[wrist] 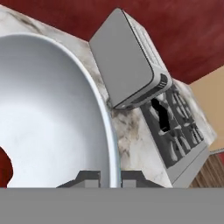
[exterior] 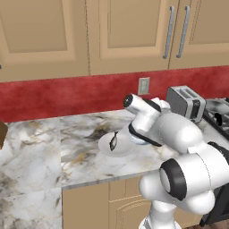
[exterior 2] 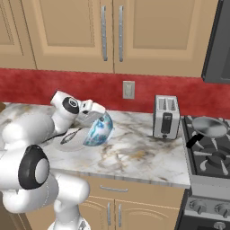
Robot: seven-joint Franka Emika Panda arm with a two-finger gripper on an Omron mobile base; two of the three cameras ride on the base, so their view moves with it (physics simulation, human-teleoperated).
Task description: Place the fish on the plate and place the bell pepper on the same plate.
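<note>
The dark grey fish lies on the white plate near the counter's front edge. In the right base view the plate sits just left of the blue-tinted bowl. The bowl's white inside takes up the left of the hand view, and a bit of the red bell pepper shows in it at the lower left edge. My gripper is closed on the bowl's right rim, which lines up with the gap between the fingertips. The bowl is held.
A grey toaster stands against the red backsplash to the right of the bowl. Beyond it is the stove, with a grey frying pan and its black handle. My own arm hides the bowl in the left base view.
</note>
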